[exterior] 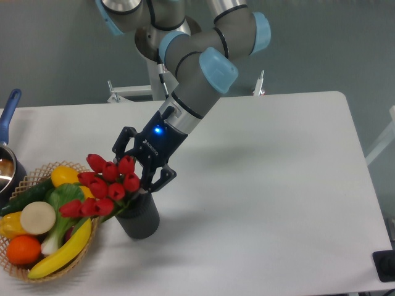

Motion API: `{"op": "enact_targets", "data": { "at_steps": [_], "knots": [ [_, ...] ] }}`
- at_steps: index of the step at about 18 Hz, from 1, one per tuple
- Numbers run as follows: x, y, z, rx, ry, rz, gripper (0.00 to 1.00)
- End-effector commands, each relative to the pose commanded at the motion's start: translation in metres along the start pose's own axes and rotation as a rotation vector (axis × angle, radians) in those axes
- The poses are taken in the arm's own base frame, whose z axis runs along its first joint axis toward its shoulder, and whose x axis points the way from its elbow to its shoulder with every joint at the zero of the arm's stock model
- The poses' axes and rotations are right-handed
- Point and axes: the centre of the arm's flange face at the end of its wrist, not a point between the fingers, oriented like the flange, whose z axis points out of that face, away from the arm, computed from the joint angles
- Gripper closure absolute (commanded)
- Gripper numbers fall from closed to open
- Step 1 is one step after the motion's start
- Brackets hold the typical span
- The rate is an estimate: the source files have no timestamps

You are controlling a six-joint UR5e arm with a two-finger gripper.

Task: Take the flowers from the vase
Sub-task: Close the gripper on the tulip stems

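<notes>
One arm reaches down from the upper left, its gripper (137, 179) lowered onto the flowers (105, 184). The jaws stand on either side of the bunch just above the vase (138, 217); whether they are clamped on the stems cannot be told, as the blooms hide the contact. A blue light glows on the gripper body.

Flowers: one bunch of about ten red tulips, leaning to the left, stems still in the mouth of the vase. Vase: one, dark grey, upright on the surface (271, 185), just right of the basket (12, 264).

Basket: one, woven, at the lower left edge. It holds one orange (24, 248), one banana (62, 251), one cucumber (26, 195), at least two yellow pepper-like pieces (66, 176), one white round piece (37, 217), and leafy greens (62, 203). Some tulip heads overhang its right rim.

Pot (8, 161): one, with a blue handle, cut off by the left edge.

The surface is white with rounded corners. Behind it is a grey-green wall, with a metal frame (133, 91) at the arm's base.
</notes>
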Motion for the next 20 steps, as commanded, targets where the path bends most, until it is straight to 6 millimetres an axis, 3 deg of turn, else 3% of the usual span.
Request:
{"op": "enact_targets", "data": {
  "at_steps": [17,18,20],
  "knots": [
    [-0.003,0.016,0.013,-0.026,0.015,-0.024,0.00],
    [-0.004,0.015,0.013,-0.025,0.014,-0.023,0.01],
    [-0.005,0.013,0.012,-0.024,0.012,-0.019,0.18]
  ]
}}
